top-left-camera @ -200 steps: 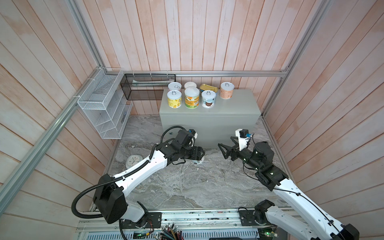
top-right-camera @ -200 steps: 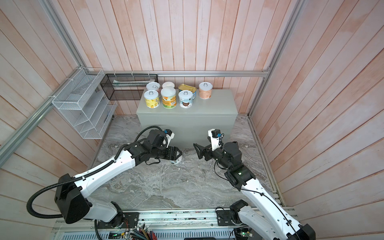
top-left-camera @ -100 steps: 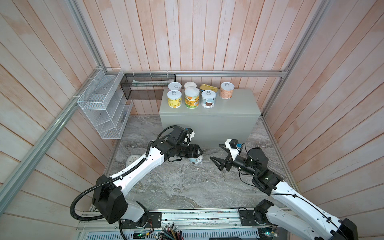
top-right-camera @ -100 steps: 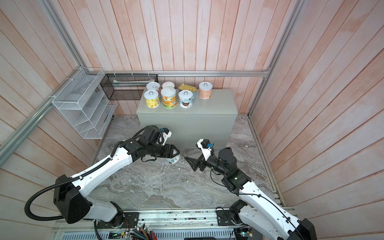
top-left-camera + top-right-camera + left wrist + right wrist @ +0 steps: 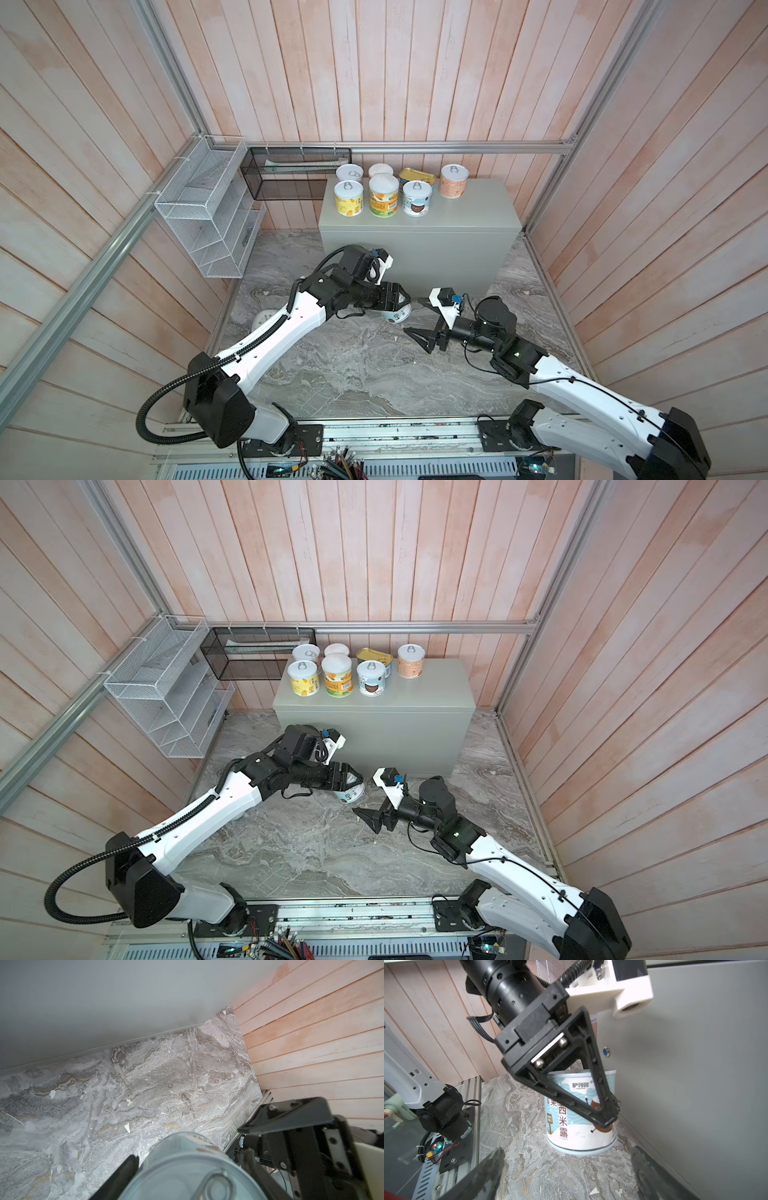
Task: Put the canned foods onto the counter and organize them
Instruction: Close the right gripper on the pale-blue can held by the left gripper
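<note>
1. Found the blue-labelled can [image 5: 581, 1118] upright over the marble surface [image 5: 353, 374], long axis vertical, pull-tab lid up, just in front of the counter [image 5: 457, 249], near the middle of its front edge. Spotted no other can off the counter.
2. Saw the left tool [image 5: 399, 307] pinching that can across its sides, reaching in from the side of the counter's left corner, with a finger [image 5: 124, 1169] pressed to the flank in the left wrist view. Could not tell whether the base sat on the marble or off it.
3. Saw the right tool [image 5: 417, 316] spread wide and holding nothing, just beside the can on the opposite side, pointed toward it, apart from it.
4. Judged the left arm the nearer one, already on the can; the right coming in to take hold of it too.
5. Placed the goal up and back from the left tool: the counter's flat top, above the lid and beyond the front edge.
6. Counted six other cans [image 5: 383, 195] and the gold tin [image 5: 417, 178] bunched toward the back left corner of that top, the pink can [image 5: 454, 180] last in the back row, the right end bare.
7. Judged the coming move the right tool closing in on the can, then a carry back toward the bare stretch beside the row, axis kept vertical.
</note>
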Robot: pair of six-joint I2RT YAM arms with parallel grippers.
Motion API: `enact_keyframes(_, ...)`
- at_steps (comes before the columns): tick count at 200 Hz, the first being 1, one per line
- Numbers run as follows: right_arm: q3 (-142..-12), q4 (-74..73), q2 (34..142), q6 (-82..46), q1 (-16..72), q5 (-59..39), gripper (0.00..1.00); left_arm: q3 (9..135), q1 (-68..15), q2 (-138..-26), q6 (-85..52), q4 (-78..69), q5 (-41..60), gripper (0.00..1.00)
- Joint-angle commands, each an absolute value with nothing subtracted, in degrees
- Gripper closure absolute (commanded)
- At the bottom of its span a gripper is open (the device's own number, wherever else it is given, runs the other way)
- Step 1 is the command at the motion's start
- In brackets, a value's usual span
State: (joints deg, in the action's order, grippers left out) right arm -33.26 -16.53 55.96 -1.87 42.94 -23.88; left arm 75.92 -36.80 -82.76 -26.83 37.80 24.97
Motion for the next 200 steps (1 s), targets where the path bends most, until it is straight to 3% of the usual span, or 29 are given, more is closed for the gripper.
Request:
enact_keyframes(1,-35.21,-20.63,57.47,-1.36,43.68,-23.24,0.09,77.07,-36.56,-79.81,-27.18,34.7,27.93,0.4)
enact_keyframes(200,-39.91,-29.35,68.69,-3.34,45.02,-21.98,0.12,70.69,-37.05,-77.63,-30.77,29.38,31.11,0.4)
